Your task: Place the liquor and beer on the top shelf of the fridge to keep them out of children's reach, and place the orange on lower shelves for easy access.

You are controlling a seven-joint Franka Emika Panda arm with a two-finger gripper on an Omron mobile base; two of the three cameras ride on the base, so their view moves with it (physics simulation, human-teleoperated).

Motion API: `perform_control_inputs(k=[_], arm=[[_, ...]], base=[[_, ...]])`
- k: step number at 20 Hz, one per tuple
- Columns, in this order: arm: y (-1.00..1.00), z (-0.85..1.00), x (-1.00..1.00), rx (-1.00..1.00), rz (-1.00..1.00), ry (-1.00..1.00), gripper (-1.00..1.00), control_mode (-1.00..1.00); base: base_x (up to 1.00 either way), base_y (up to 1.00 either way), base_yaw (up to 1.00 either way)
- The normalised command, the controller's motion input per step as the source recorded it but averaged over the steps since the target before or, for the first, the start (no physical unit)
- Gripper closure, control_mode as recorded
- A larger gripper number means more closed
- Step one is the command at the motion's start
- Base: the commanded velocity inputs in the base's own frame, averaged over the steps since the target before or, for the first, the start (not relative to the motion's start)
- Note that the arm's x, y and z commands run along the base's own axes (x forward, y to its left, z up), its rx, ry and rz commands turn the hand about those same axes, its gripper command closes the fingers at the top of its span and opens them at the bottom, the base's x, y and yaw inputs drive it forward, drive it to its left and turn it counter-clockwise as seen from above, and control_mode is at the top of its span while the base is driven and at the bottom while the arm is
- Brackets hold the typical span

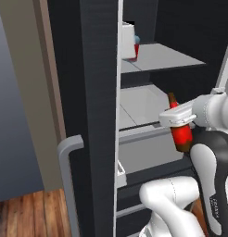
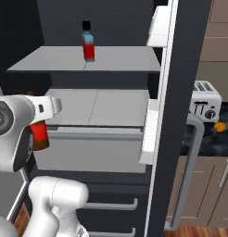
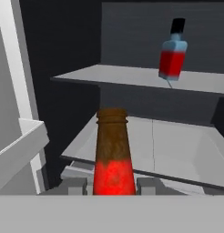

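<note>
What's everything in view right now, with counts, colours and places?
liquor: one, red with pale-blue shoulders, black cap, standing on the top shelf
top shelf: one, pale grey, inside the fridge
beer: one, dark brown with red label, held in front of the lower shelves
lower shelves: pale grey, below the top shelf
fridge: one, charcoal black, doors open
toaster: one, silver, on the counter at right
orange: one, orange, beside the toaster
hand: one, white, shut on the beer

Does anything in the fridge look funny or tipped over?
Nothing stands out. The liquor stands upright on the top shelf, and the gripper holds the beer upright in front of the lower shelf.
</note>
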Motion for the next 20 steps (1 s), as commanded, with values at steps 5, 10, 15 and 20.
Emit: perform_control_inputs(k=[5, 10, 15, 20], arm=[[-0.16, 0.30, 0.12, 0.00, 0.00, -0.16, 1.00, -1.00], [0.00, 0.55, 0.16, 0.00, 0.00, -0.19, 1.00, -1.00], [0.00, 0.57, 0.33, 0.01, 0.00, -0.15, 1.00, -1.00], [0.00, 0.55, 0.40, 0.05, 0.00, -0.15, 1.00, -1.00]], base=[[0.00, 0.00, 0.00], [0.00, 0.00, 0.00], [0.00, 0.00, 0.00], [0.00, 0.00, 0.00]])
